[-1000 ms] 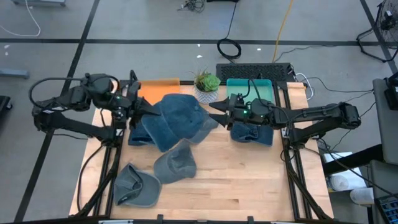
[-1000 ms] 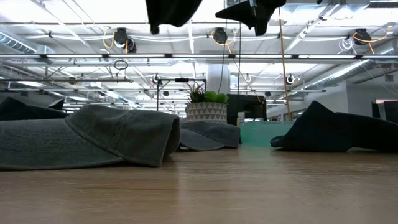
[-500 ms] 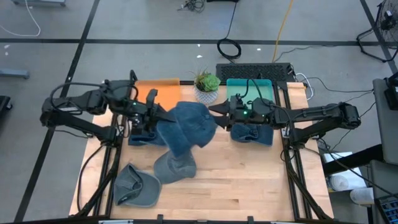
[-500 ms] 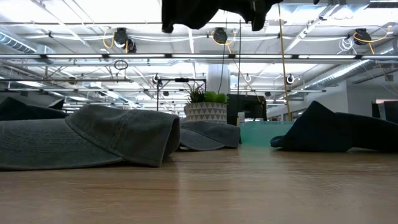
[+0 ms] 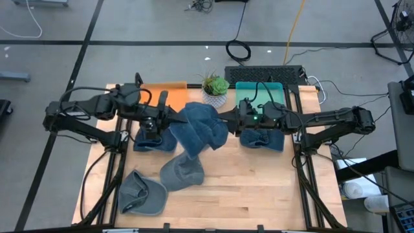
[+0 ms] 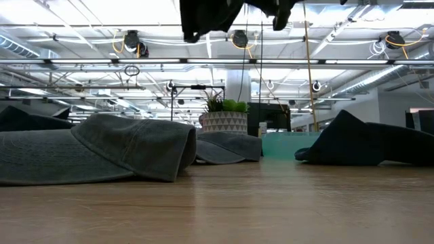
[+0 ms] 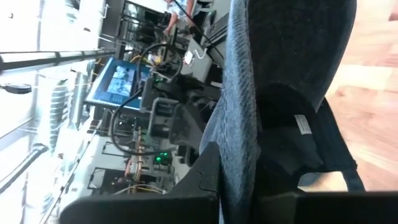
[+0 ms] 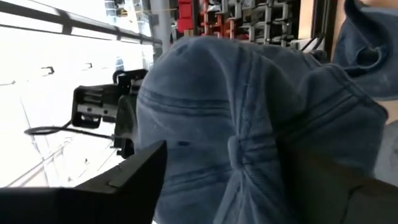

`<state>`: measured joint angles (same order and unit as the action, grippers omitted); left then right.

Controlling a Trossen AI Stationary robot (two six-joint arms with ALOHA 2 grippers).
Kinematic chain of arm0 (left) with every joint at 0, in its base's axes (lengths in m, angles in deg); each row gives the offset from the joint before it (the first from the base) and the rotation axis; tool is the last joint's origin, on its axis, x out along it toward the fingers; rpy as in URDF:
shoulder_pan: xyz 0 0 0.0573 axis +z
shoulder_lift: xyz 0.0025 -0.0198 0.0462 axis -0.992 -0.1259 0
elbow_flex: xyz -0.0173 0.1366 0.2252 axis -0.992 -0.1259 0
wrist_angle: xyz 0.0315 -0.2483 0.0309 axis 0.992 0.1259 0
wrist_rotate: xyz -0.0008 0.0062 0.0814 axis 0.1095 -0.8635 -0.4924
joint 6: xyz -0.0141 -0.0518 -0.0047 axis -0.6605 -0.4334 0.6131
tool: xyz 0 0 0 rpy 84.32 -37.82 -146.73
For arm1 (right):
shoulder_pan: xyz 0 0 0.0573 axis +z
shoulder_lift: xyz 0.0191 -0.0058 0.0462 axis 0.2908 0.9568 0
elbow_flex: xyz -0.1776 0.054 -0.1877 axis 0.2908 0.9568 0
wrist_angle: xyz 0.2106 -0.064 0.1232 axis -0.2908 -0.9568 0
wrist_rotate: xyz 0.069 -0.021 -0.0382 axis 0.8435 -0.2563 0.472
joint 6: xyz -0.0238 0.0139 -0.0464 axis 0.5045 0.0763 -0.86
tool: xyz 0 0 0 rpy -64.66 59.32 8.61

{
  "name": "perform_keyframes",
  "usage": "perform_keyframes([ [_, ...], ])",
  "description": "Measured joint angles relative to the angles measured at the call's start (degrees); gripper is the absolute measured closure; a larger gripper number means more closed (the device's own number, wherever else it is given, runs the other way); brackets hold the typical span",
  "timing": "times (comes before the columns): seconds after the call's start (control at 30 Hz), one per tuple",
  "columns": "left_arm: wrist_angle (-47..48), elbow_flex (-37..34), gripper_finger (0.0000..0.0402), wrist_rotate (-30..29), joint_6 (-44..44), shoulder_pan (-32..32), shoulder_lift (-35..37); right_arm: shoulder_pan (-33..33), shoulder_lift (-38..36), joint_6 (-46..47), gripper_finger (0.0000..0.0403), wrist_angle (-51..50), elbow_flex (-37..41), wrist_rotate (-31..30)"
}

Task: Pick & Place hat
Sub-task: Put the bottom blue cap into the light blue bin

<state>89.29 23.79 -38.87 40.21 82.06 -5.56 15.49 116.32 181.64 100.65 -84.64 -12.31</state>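
**Above the table centre: blue hat lifted, handover not completed**

High view. Above the table centre, the blue hat (image 5: 197,129) hangs between the two arms, clear of the wood. The left gripper (image 5: 169,118) is closed tight on the hat's edge at 9 o'clock and carries it. The right gripper (image 5: 226,117) sits at the hat's 3 o'clock side, its tips at the fabric. Whether the fingers press the cloth cannot be told from here. Judged status: pick done, placing left. The orange bin (image 5: 165,92) at 11 o'clock and the teal bin (image 5: 260,91) at 1 o'clock hold no hat that can be seen. A grey hat (image 5: 182,171) at 6 o'clock, a second grey hat (image 5: 143,193) at 7 o'clock and a dark blue hat (image 5: 262,138) at 3 o'clock remain on the table. The left arm partly covers another dark hat.

Low view. Only the lower ends of the carried hat and the grippers show at the top edge; the rest is cut off. The potted plant (image 6: 226,115) stands behind the grey hats.

Left wrist view. Hat fabric fills much of the frame's right half and runs down between the arm's own fingers.

Right wrist view. The hat's crown lies between the spread fingers (image 8: 124,177); contact on the far side is hidden.
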Motion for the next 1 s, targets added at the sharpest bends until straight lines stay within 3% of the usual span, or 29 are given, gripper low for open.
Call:
perform_keyframes([
  [0.3,-0.16,-0.02,0.0394,-0.11,0.22,-0.02,0.05,-0.02,0.0,-0.98,0.0222,2.75,0.0,-0.2],
  [0.7,-0.13,-0.01,0.0393,-0.45,0.35,-0.02,0.05,0.0,0.0,-0.9,0.0322,3.01,0.0,-0.16],
  [0.87,-0.14,-0.02,0.0394,-0.46,-0.07,-0.02,0.05,0.0,0.0,-5.21,0.0382,3.02,0.0,-0.43],
  [1.0,-2.39,0.0,0.0366,-0.5,-1.57,-0.02,0.05,0.0,-0.01,-9.33,0.0391,3.36,-0.02,-1.96],
])
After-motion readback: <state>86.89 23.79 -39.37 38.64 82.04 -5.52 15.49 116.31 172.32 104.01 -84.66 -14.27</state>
